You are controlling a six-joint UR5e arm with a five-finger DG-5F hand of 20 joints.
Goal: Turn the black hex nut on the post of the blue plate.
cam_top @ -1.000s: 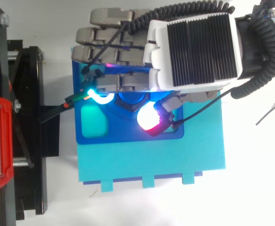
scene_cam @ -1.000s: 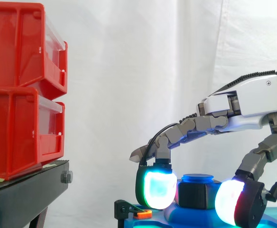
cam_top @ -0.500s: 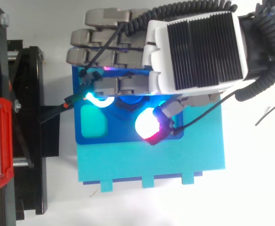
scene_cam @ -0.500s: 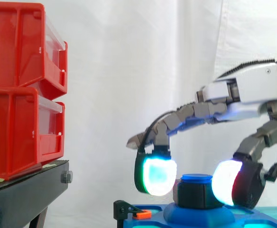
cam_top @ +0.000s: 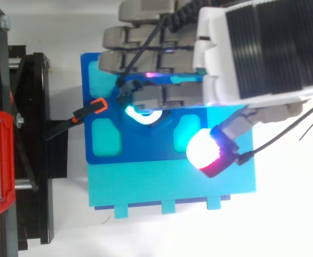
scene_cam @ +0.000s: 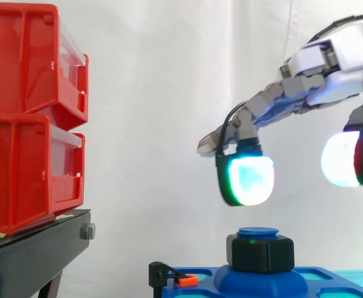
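Two red bins (scene_cam: 26,118) of glossy plastic with clear front panels sit stacked on a black stand (scene_cam: 38,248) at the left, before a white curtain (scene_cam: 156,93); the table (cam_top: 290,214) is white. On it lies a flat cyan board (cam_top: 172,187) carrying the darker blue plate (cam_top: 146,154), which has rounded cyan recesses. The black hex nut (scene_cam: 260,251), matte and faceted, sits on the plate's domed base around the post (scene_cam: 258,233), whose round blue cap shows just above it. A small orange clip (cam_top: 98,105) on a black arm meets the plate's left edge. The hand (scene_cam: 337,56) hangs above the nut, apart from it, spread and empty, a finger pad (scene_cam: 247,179) glowing cyan-green, the thumb pad (scene_cam: 343,158) white and red.
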